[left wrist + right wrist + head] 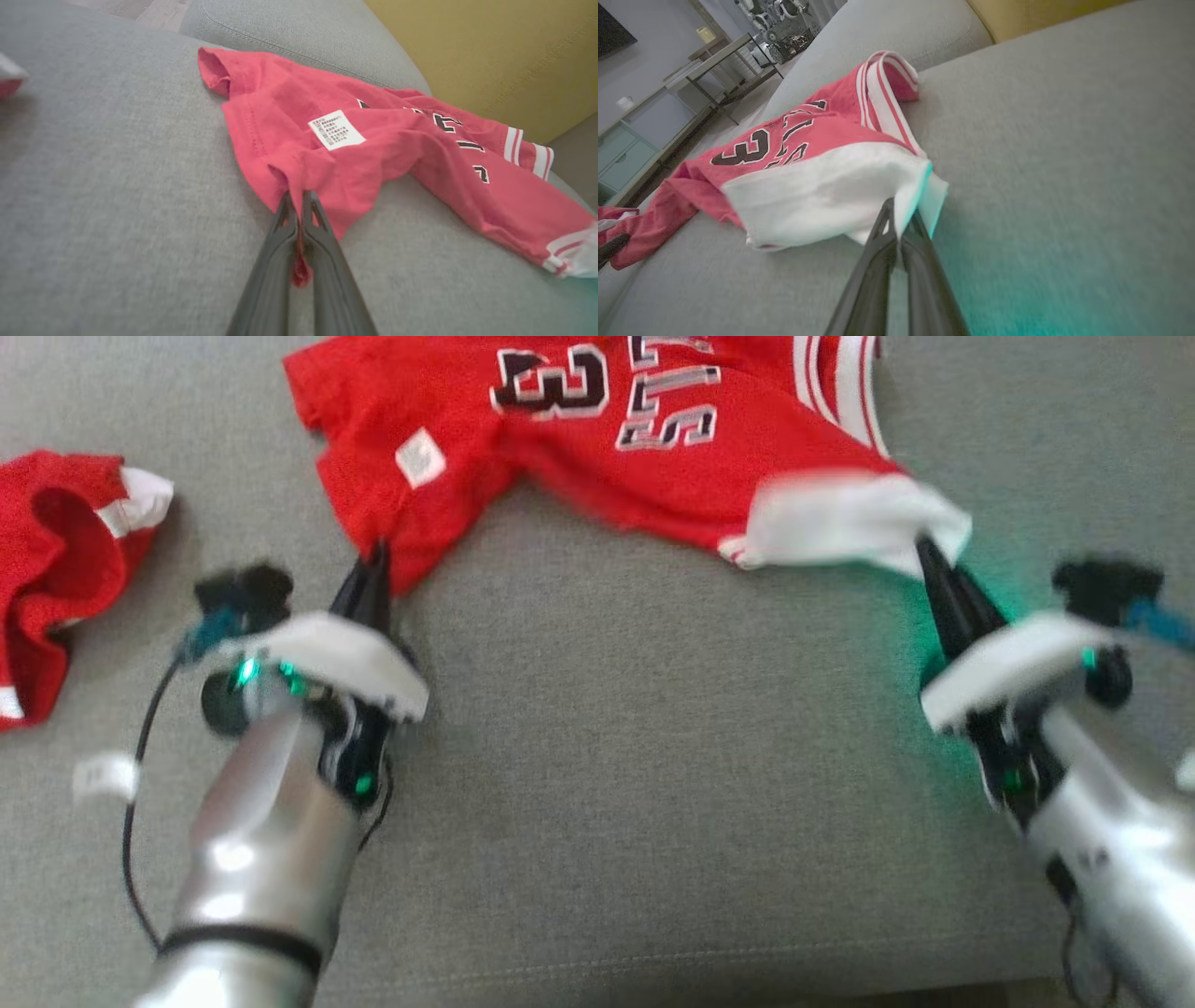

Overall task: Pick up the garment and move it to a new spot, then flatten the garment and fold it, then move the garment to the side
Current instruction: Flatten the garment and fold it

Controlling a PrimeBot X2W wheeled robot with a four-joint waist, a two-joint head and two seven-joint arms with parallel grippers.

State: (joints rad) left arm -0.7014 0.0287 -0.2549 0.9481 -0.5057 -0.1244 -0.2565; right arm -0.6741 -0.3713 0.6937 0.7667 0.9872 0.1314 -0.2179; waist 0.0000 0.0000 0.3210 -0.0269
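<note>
Holding the jersey (672, 495) half-spread on the grey sofa (653, 756) with the left pincer (378, 551) clamped on a red hem corner and the right pincer (922, 545) on the white trim; could slip from such thin bites if pulled apart hard

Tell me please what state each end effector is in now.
Left end effector: shut on the red fabric basketball jersey.
Right end effector: shut on that jersey.

The garment (597, 476) lies on the cushion (653, 756), with another cloth (56, 560) apart to its left.
</note>
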